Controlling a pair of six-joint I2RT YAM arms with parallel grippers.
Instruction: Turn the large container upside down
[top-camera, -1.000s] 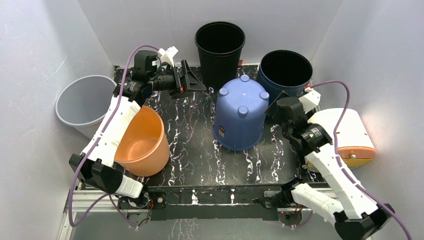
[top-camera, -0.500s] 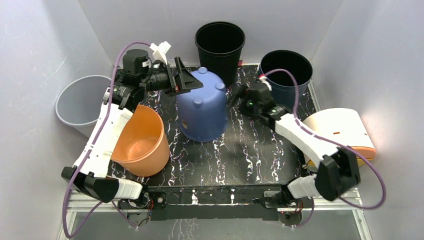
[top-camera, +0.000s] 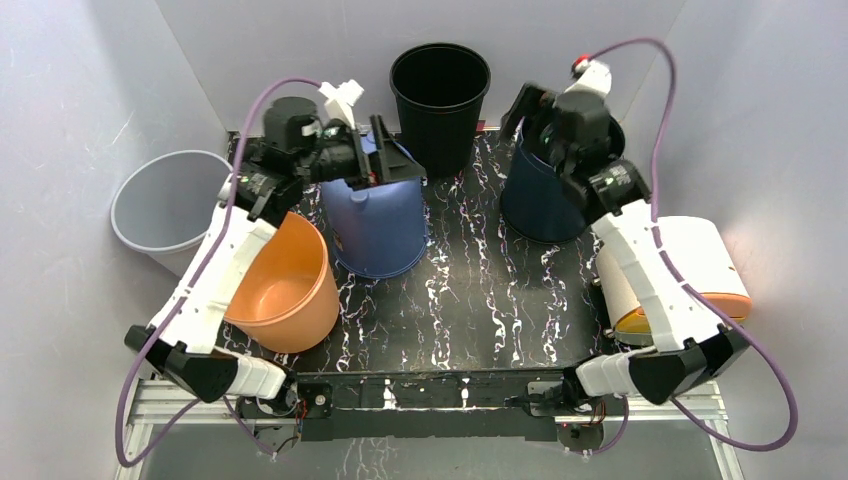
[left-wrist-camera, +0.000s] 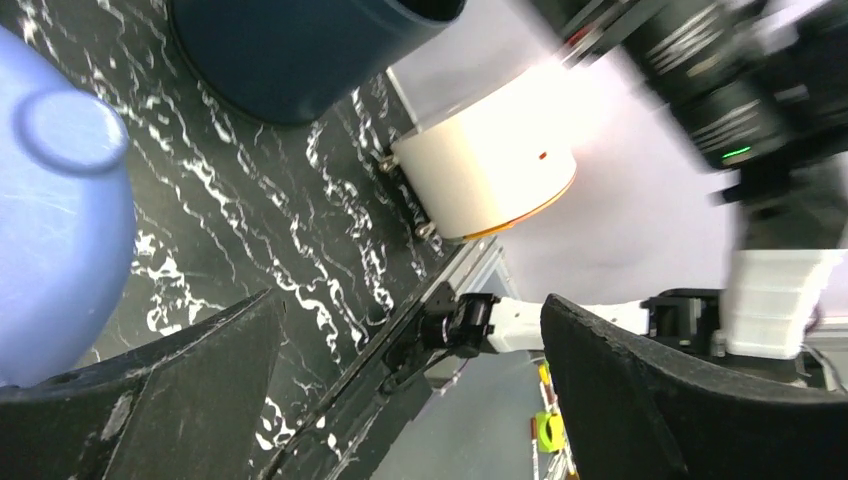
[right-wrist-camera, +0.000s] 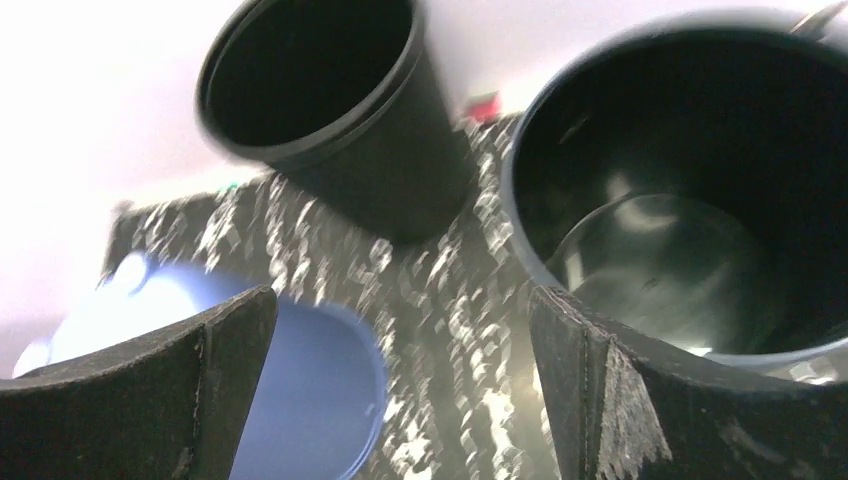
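White-walled booth w/ a black marble-pattern tabletop (top-camera: 470, 290), white veins all over it.

Task item: the periwinkle-blue plastic bucket (top-camera: 378, 230) stands mouth-down on the left-centre of the top, base up. The left wrist cam shows one round foot on that upturned base. It sits just beside the orange plastic bucket (top-camera: 285, 285), which stands upright, mouth up.

The left gripper (top-camera: 388, 162) hangs right over the blue bucket's upturned base. Its fingers (left-wrist-camera: 150, 400) are spread wide w/ nothing btwn them; in its own cam the bucket lies off to one side of the gap, not inside it. Can't tell if a finger touches the bucket.

The right gripper (top-camera: 532, 112) is up at the back right, over the rim of the dark navy round bucket (top-camera: 540, 205), which stands upright, mouth up. Its fingers (right-wrist-camera: 690, 400) are also wide apart, holding nothing. Its cam looks down into the navy bucket and, blurred, past the tall black plastic bin (top-camera: 440, 95) at the back centre, also upright.

A pale grey round bin (top-camera: 165, 205) stands off the left edge. A small white-topped chest w/ orange and yellow drawers stands at the right edge, near the right arm.
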